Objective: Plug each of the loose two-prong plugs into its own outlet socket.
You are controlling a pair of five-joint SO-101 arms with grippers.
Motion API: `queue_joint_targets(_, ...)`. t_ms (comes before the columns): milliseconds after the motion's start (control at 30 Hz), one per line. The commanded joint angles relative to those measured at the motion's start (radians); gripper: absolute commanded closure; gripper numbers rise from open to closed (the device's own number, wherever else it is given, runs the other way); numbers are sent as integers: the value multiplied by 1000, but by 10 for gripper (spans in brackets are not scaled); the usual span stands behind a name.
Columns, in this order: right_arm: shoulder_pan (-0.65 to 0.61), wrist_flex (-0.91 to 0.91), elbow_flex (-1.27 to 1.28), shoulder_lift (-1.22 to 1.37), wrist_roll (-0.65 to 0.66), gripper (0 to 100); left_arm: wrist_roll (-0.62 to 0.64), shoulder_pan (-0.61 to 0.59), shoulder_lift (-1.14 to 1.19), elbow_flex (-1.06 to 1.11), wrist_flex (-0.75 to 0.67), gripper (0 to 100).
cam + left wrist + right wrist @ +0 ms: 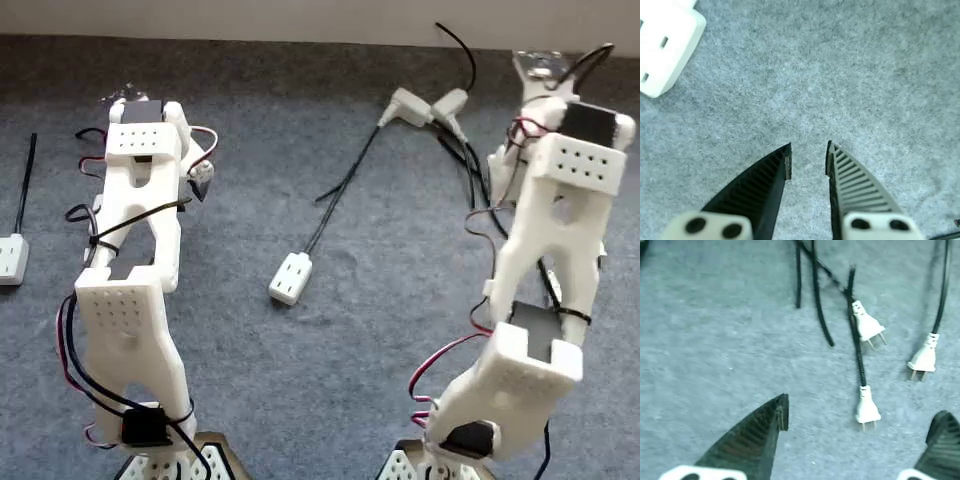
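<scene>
Three white two-prong plugs lie on the grey mat on black cords: one (868, 326), a second (924, 357) and a third (867, 411). My right gripper (860, 410) hangs wide open above them, and the third plug lies on the mat between its fingers. Two plugs (405, 108) (450, 103) lie at the far side of the mat beside the right arm (560, 190). A white outlet socket (290, 277) lies mid-table, and another (12, 258) is at the left edge. My left gripper (808, 150) is slightly open over bare mat, with a socket (665, 45) off to one side.
Black cords (340, 190) run from the middle socket toward the far side and tangle by the right arm's base of cables (815, 295). The left arm (135, 220) stands over the left part of the grey mat. A pale wall borders the far edge.
</scene>
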Motion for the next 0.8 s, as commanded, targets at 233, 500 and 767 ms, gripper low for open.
queue_joint_targets(233,217,-62,-2,84,249,592,9,-2,-8,1,-8,864)
queue_joint_targets(500,266,-7,-93,401,347,691,11,1,-8,1,-9,864)
queue_joint_targets(767,255,35,-137,450,345,705,11,24,-7,1,-11,864)
